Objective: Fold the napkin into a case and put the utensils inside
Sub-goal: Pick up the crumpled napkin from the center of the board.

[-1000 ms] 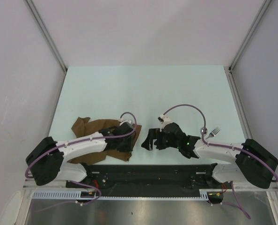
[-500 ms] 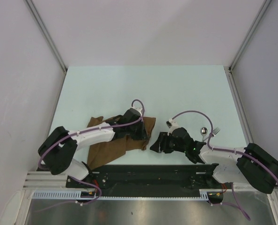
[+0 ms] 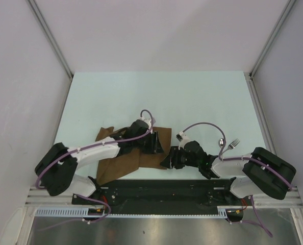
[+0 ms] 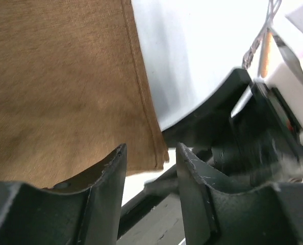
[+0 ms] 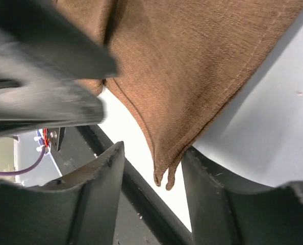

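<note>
The dark-brown napkin lies partly folded near the table's front edge, left of centre. My left gripper hovers over its right edge, open, with nothing between its fingers; the napkin's hemmed corner lies just beyond them. My right gripper is at the napkin's near right corner, open. That doubled corner hangs between its jaws, against the right finger. The utensils, a spoon and a fork, lie to the right beside the right arm.
The black base rail runs along the table's near edge, right under both grippers. The two grippers stand close together, the right arm's black wrist filling the left wrist view's right side. Grey walls enclose the pale table.
My left gripper carried the napkin's edge rightward, then opened and let it go. My right gripper stayed nearly in place, now at the napkin's near right corner, and its jaws narrowed.
</note>
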Robot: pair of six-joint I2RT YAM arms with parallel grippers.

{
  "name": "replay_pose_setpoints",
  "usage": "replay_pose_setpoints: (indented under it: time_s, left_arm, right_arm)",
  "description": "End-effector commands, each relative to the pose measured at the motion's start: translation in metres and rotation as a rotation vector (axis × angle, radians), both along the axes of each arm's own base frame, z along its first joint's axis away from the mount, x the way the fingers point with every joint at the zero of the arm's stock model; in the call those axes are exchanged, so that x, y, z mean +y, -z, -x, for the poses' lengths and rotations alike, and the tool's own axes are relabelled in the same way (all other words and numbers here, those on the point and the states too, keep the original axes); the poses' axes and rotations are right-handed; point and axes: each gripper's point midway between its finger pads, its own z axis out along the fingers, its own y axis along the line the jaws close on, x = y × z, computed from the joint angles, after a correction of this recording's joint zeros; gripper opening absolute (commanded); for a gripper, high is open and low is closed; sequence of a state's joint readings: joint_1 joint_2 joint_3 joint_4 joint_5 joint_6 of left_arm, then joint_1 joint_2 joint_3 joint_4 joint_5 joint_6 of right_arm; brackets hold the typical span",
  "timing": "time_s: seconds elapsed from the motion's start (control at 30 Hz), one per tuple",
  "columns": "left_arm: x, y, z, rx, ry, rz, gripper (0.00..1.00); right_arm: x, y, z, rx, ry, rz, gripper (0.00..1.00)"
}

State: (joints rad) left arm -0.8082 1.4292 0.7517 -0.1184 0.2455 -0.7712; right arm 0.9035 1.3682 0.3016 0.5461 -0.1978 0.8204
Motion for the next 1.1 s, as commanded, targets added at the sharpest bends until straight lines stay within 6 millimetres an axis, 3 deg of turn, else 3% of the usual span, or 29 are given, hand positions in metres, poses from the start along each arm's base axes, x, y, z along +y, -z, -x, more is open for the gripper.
replay_pose_setpoints:
  time_s: [0.0, 0.1, 0.23, 0.3, 0.5, 0.7, 0.93, 1.07]
  left_arm:
    - [0.012, -0.013, 0.009, -0.076, 0.018, 0.054, 0.46]
    - [0.01, -0.013, 0.028, -0.08, 0.087, 0.109, 0.45]
    - [-0.006, -0.018, 0.041, -0.124, 0.169, 0.129, 0.51]
    - [-0.014, -0.008, 0.049, -0.111, 0.2, 0.094, 0.5]
    - [-0.034, 0.012, 0.052, -0.094, 0.229, 0.01, 0.44]
    - [-0.033, 0.035, 0.052, -0.045, 0.204, -0.113, 0.33]
    - [-0.032, 0.045, 0.048, -0.031, 0.185, -0.163, 0.33]
    - [-0.031, 0.054, 0.05, -0.005, 0.192, -0.193, 0.37]
  right_arm:
    - [-0.006, -0.003, -0.011, -0.031, 0.051, -0.029, 0.5]
    - [-0.011, -0.006, -0.01, -0.027, 0.051, -0.053, 0.48]
    - [-0.029, -0.002, -0.009, 0.027, 0.118, -0.052, 0.61]
    - [-0.041, 0.002, -0.004, 0.071, 0.157, -0.069, 0.61]
    - [-0.057, 0.002, -0.005, 0.095, 0.21, -0.084, 0.5]
    - [-0.067, 0.001, -0.007, 0.076, 0.243, -0.07, 0.46]
    - [-0.062, 0.001, -0.004, 0.08, 0.21, -0.077, 0.43]
    - [-0.06, 0.004, -0.003, 0.089, 0.195, -0.072, 0.43]
